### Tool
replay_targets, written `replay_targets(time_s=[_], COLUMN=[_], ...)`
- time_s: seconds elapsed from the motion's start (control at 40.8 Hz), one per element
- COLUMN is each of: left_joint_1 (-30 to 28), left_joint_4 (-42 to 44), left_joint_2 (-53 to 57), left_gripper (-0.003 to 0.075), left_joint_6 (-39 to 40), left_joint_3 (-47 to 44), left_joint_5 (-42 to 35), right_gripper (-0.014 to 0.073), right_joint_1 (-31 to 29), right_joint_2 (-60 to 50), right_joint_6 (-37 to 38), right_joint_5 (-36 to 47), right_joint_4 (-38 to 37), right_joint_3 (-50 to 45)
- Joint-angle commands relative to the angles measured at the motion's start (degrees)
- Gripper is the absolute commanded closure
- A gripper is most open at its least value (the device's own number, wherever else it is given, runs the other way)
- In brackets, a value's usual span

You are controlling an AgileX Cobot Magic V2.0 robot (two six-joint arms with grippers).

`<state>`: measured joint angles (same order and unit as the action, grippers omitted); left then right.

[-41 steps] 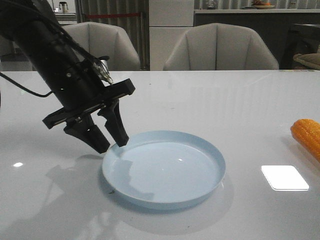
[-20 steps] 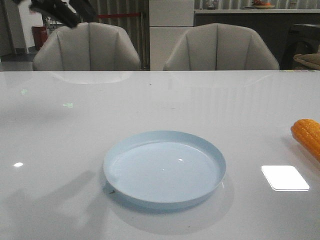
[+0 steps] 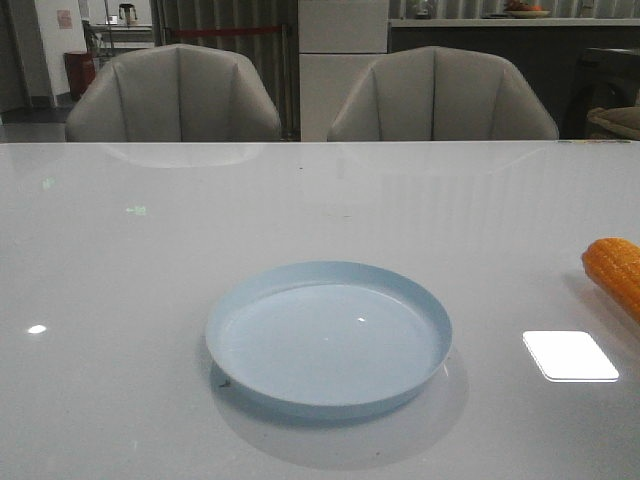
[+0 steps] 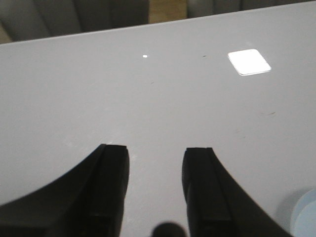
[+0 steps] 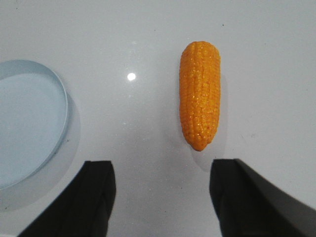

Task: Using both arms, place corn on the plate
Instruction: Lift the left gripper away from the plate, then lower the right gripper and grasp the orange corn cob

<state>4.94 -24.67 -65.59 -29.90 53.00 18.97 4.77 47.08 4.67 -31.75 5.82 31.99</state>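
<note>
The pale blue plate lies empty near the table's front middle. The orange corn lies on the table at the far right edge of the front view, apart from the plate. In the right wrist view the corn lies just beyond my open, empty right gripper, with the plate's rim off to one side. My left gripper is open and empty over bare table; a sliver of the plate shows at the corner. Neither gripper shows in the front view.
Two grey chairs stand behind the table's far edge. A bright square light reflection lies on the glossy white table between plate and corn.
My left arm, which had its open gripper at the plate's left rim, has lifted up and away to the left and has left the front view. The plate and corn have not moved.
</note>
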Motion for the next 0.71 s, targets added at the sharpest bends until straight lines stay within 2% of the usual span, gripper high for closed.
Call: replay_targets(time_s=[0.0,0.122,0.245,0.49,0.686], left_joint_1=[-2.3,-4.5,-4.9,-4.9,-4.9], left_joint_4=[-0.1,0.2,0.2,1.1,1.1], left_joint_2=[8.8,16.4,22.2,25.3,25.2], left_gripper=[0.0377,0.0377,0.0377,0.0377,0.0377], left_joint_6=[0.0,-0.2,-0.2,-0.2,-0.2], left_joint_3=[-8.3,-16.8,-20.4,-20.9,-20.9], left_joint_5=[-10.4,-12.6,-12.3,-9.5,-6.4], right_gripper=[0.0064,0.0063,0.0063,0.0063,0.0063], right_joint_1=[-0.3,-0.3,-0.4,-0.6,-0.6], right_joint_2=[1.5,6.3,13.3,30.6,41.4], right_joint_6=[-0.3,-0.3,-0.3,1.1,1.3], right_joint_5=[4.3,3.8,1.0,-12.5,-15.2], right_joint_4=[-0.3,-0.4,-2.4,-8.6,-10.0], right_joint_3=[2.5,6.6,13.9,30.7,38.7])
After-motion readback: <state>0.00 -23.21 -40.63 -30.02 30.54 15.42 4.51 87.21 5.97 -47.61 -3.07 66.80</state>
